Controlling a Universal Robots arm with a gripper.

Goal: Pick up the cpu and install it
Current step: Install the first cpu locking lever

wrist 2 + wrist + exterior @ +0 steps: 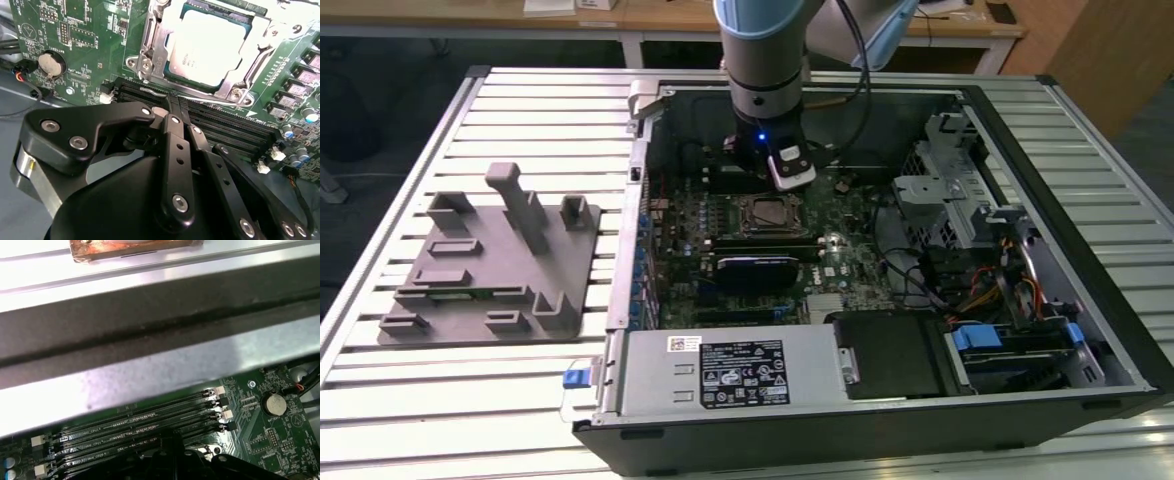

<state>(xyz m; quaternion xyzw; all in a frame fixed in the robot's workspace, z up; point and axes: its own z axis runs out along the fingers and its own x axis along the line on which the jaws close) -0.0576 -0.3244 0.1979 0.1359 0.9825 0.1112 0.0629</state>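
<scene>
Exterior view, scanning from its left: a grey fixture (487,265) lies on the slatted worktop (400,400) at nine o'clock of the open computer case (881,420). Inside, the cpu (765,213) sits in its socket on the motherboard (854,260), just below the gripper (785,172) — roughly at six o'clock from it. In the second wrist view the cpu (207,47) lies flat at one o'clock past the fingers (172,145), which look pressed together on nothing — the chip appears already seated.
</scene>
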